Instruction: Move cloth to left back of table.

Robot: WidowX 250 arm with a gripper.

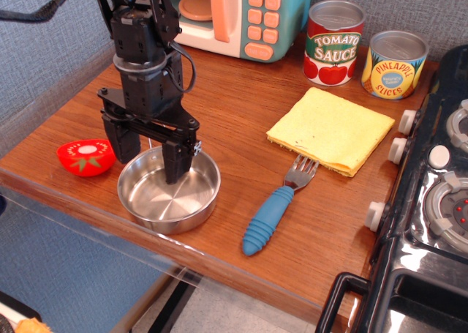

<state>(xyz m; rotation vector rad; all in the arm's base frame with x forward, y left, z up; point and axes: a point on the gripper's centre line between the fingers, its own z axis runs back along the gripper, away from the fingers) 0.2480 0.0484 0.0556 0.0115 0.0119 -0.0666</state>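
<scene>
The pale yellow folded cloth [330, 130] lies flat on the brown wood table [241, 99], right of centre, close to the stove. My black gripper [146, 157] hangs over the left front of the table, far left of the cloth. It is open and empty. One finger reaches down inside the steel pan [169, 190], the other stands just outside the pan's left rim.
A fork with a blue handle [278, 208] lies in front of the cloth. A red tomato toy [86, 157] sits left of the pan. A toy microwave [241, 15], a tomato sauce can [334, 42] and a pineapple can [395, 64] stand at the back. The black stove [431, 201] is at the right.
</scene>
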